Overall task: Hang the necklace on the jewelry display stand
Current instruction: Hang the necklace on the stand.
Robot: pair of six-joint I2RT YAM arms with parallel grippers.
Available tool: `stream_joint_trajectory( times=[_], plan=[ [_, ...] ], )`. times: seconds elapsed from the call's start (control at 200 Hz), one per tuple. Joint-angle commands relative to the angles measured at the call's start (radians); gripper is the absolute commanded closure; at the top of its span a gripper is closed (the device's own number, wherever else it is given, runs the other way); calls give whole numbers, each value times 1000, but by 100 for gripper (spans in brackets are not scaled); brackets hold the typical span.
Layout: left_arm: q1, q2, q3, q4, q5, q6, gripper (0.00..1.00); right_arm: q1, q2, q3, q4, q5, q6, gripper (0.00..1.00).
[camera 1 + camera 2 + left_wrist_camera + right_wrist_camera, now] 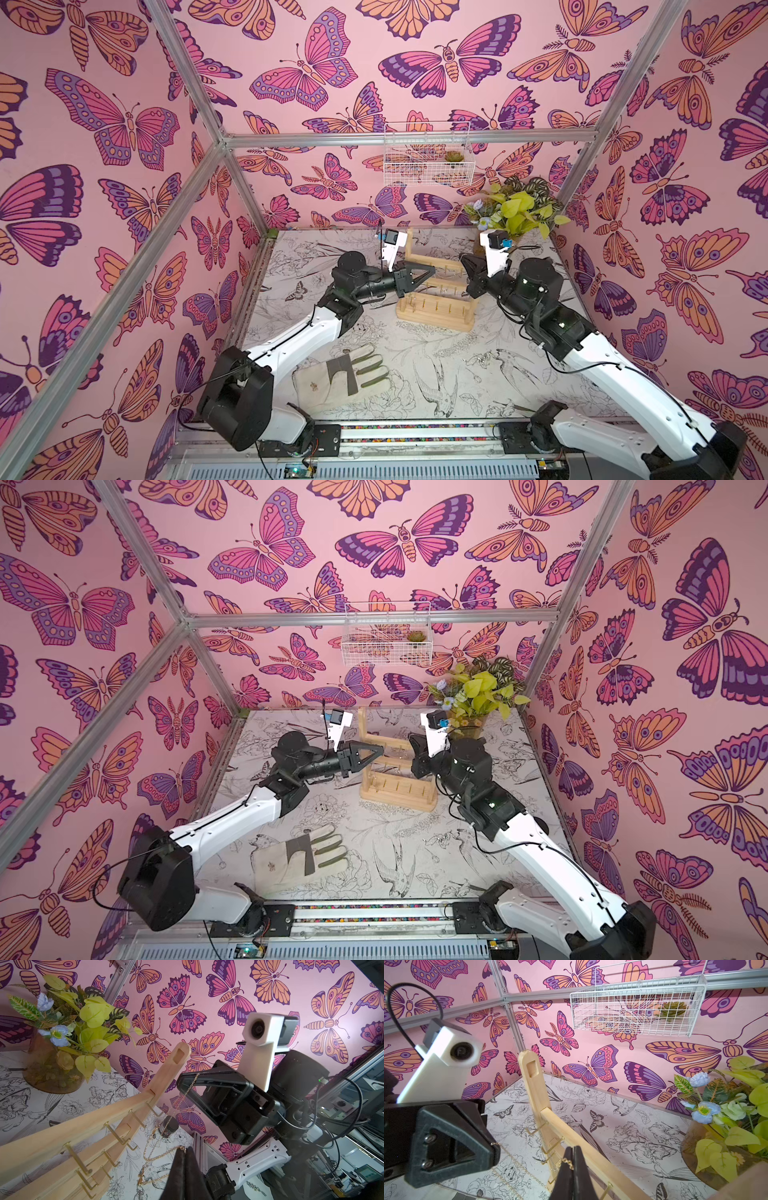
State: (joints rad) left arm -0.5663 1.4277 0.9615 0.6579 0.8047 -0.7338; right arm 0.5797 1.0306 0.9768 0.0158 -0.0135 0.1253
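Necklace [162,1153]: gold chain, strung between my two grippers and sagging just in front of the stand's hooks [136,1119]; I could not tell whether it caught one.
Stand [436,318]: stood upright toward 12 o'clock on the table [419,365].
Left gripper [185,1150]: my jaws were closed, pinching the chain, at the stand's 9 o'clock.
Right gripper [573,1152]: my jaws were closed on the chain too, at the stand's 3 o'clock.
Glove [345,374]: lay flat at 7 o'clock from the stand, well apart.
Plant [515,212]: at 1 o'clock, behind the stand.
Basket [428,166]: on the wall at 12 o'clock.
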Motion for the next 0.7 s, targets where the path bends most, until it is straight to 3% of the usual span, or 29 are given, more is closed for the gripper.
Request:
stream_joint_trajectory(
  times=[0.0, 0.696],
  plan=[
    [9, 17, 33, 39, 11, 8, 100, -14, 12, -1, 38, -24, -18, 99],
    [34, 73, 51, 98, 11, -22, 100, -48, 51, -12, 79, -46, -16, 99]
  ],
)
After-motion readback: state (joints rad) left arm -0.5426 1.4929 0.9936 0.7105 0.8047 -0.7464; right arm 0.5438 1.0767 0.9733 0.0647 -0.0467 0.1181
